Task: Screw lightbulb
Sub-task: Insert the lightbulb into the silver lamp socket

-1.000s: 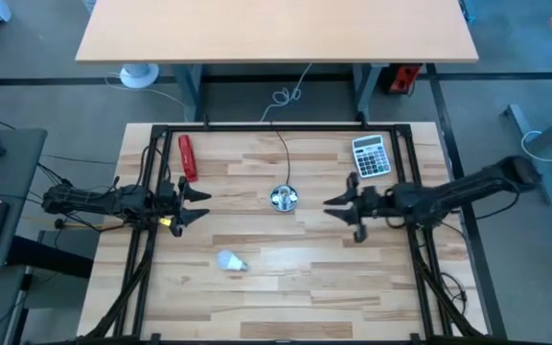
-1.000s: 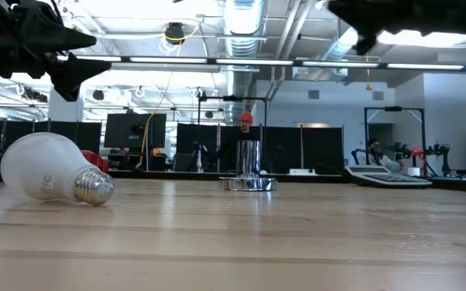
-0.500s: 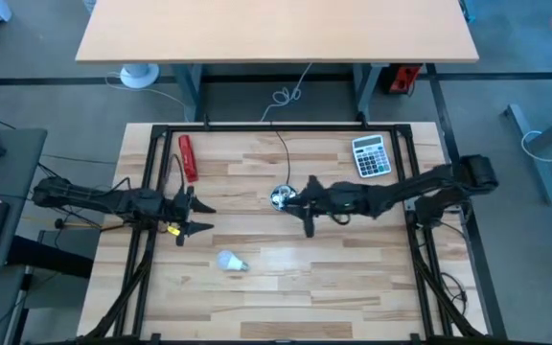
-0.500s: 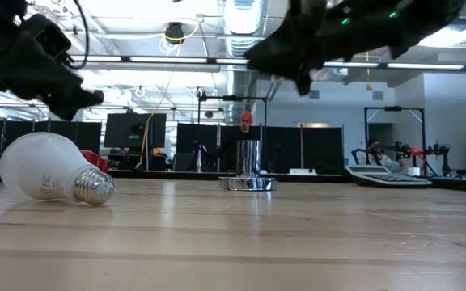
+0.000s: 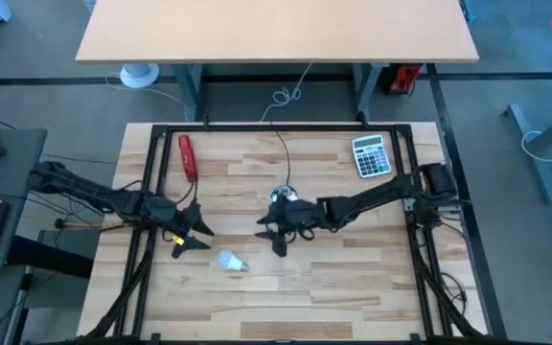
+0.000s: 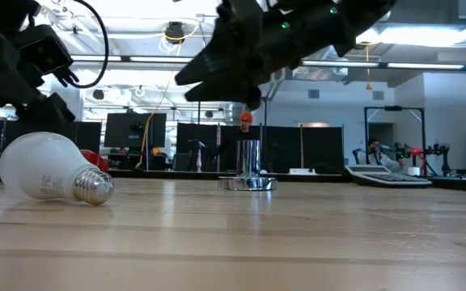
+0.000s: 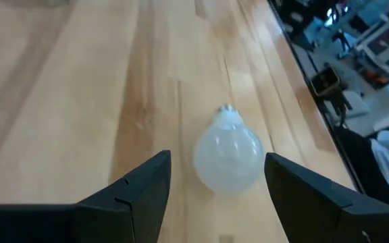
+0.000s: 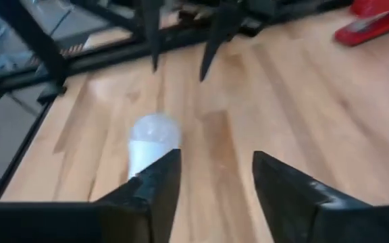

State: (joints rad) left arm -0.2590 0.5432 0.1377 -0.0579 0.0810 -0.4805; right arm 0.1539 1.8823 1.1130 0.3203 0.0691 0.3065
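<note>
With fingers spread and holding nothing, the left gripper point(image 5: 196, 235) and right gripper point(image 5: 272, 236) are flanking the lightbulb point(image 5: 230, 261), lying on its side on the wooden table point(image 5: 353, 278), probably light, slippery and fragile, best pinched gently across its globe.

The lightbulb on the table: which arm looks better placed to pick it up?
Probably the left. The left gripper hovers open just beside the lightbulb, which its wrist view frames between the fingers. The right gripper, also open, sits farther off near the socket.
</note>
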